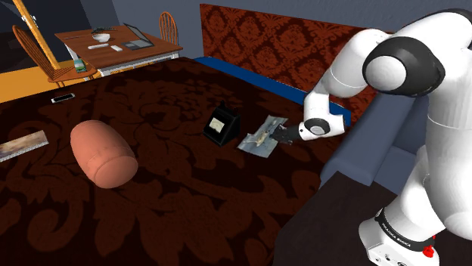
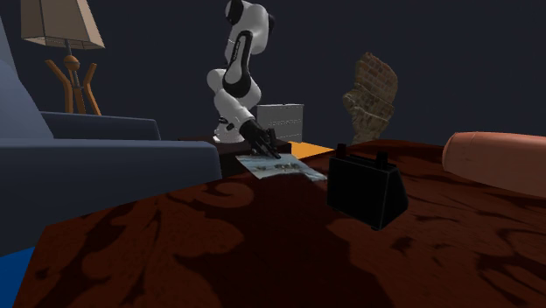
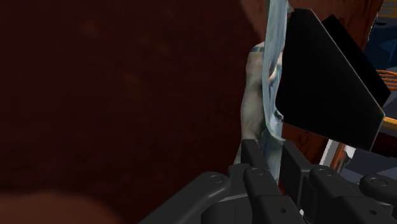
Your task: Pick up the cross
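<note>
While pale grey cross (image 1: 259,139) lies on dark red patterned bed (image 1: 189,208), just beside black box (image 1: 221,125), end effector (image 1: 285,134) grips its arm-side edge, fingers (image 3: 253,158) pinched onto thin slab from both sides.

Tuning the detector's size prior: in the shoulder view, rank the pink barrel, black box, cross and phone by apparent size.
1. pink barrel, clearly largest
2. cross and black box: too close to rank
3. phone: smallest, though it lies farther from the camera
</note>
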